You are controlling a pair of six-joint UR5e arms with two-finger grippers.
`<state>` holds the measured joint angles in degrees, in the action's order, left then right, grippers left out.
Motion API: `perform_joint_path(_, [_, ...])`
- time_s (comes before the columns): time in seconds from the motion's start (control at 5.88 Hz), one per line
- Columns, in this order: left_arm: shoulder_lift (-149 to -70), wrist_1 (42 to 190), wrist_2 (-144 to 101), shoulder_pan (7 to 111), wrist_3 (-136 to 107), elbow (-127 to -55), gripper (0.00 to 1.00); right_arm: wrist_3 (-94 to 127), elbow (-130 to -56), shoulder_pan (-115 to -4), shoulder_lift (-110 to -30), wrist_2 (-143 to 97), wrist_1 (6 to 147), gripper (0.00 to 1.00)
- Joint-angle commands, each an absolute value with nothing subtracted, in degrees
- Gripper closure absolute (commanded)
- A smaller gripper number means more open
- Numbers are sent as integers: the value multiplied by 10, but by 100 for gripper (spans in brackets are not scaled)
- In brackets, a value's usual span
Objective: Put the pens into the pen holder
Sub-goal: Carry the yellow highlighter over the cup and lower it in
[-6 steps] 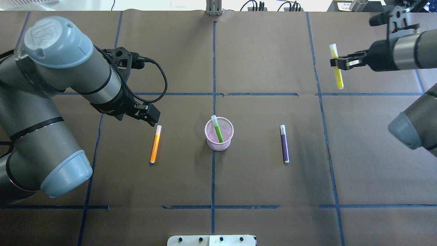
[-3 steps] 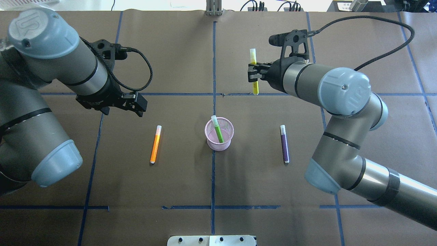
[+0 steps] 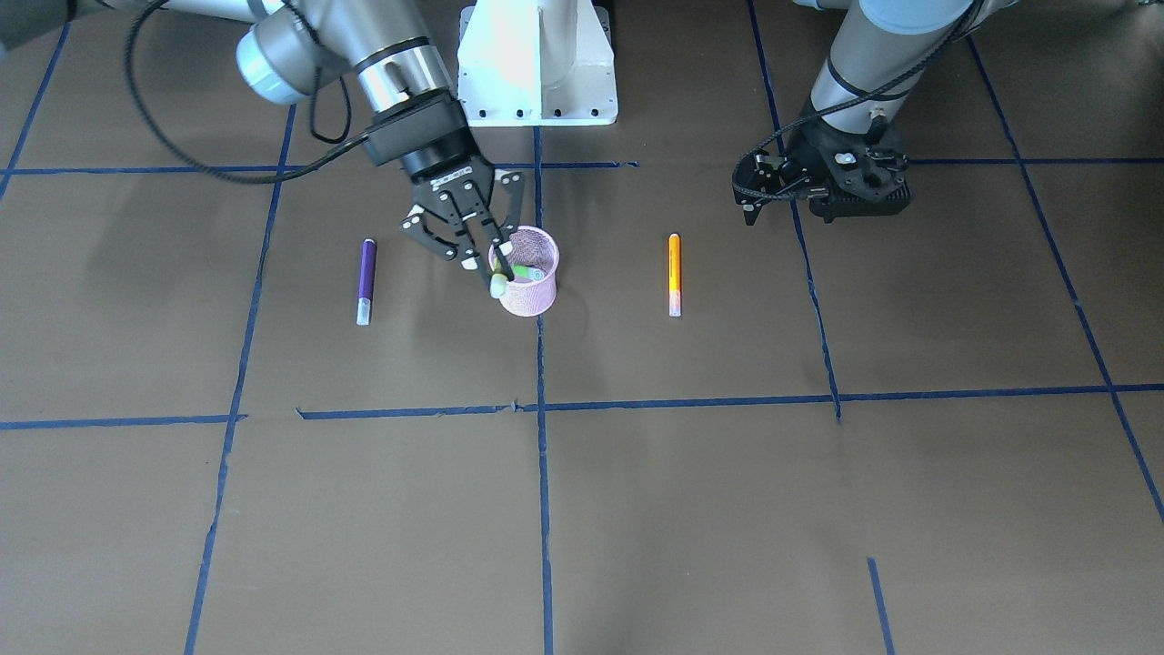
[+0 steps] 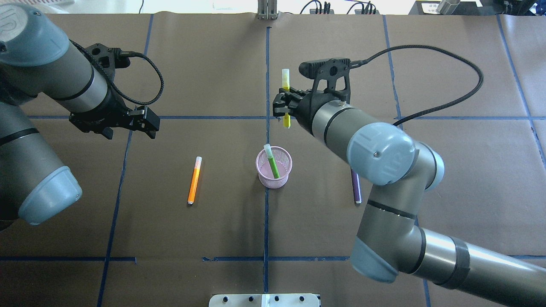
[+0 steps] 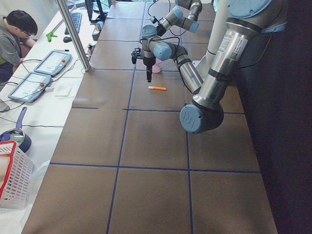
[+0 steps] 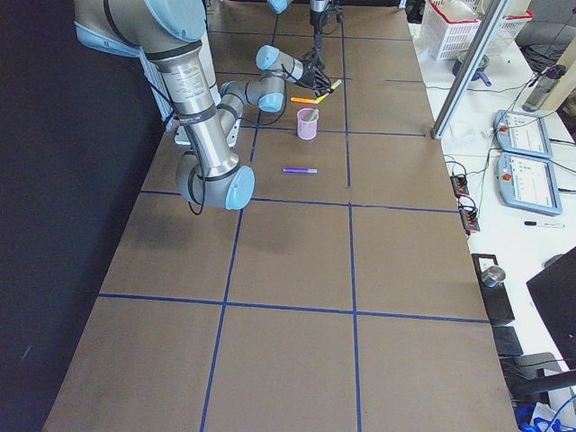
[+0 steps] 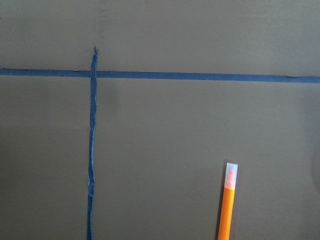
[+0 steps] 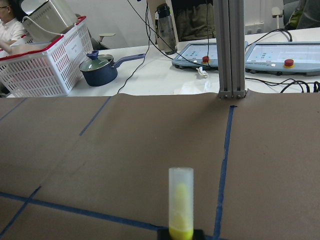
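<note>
The pink mesh pen holder (image 4: 274, 172) stands at the table's centre with a green pen (image 4: 271, 161) leaning inside it. My right gripper (image 4: 285, 105) is shut on a yellow pen (image 4: 285, 81), held slanted above the table just beyond the holder; the wrist view shows its pale cap (image 8: 180, 200). In the front-facing view this pen's cap (image 3: 497, 287) hangs at the holder's rim (image 3: 544, 238). An orange pen (image 4: 194, 180) lies left of the holder, a purple pen (image 4: 356, 189) right of it, partly hidden by my right arm. My left gripper (image 4: 128, 125) is open, empty, back-left of the orange pen (image 7: 227, 205).
Blue tape lines (image 4: 267, 85) divide the brown table cover. A metal post base (image 4: 267, 10) stands at the far edge. My right arm's elbow (image 4: 384, 157) hangs over the table right of the holder. Teach pendants (image 8: 280, 52), a basket and a pot sit beyond the table.
My right arm has swung in from the far right to the centre, carrying the yellow pen. My left arm has drawn back to the left, away from the orange pen.
</note>
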<state>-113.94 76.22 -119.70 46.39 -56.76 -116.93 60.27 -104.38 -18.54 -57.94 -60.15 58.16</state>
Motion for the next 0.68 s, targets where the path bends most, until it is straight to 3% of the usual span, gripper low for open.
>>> perform_joint_path(0.0, [-1139, 762, -1197, 464, -570, -1166, 0, 605, -1041, -126, -597, -535, 584, 100])
perform_joint_path(0.51, [-1141, 762, -1197, 463, -570, -1166, 0, 599, -1039, -124, -617, -486, 584, 100])
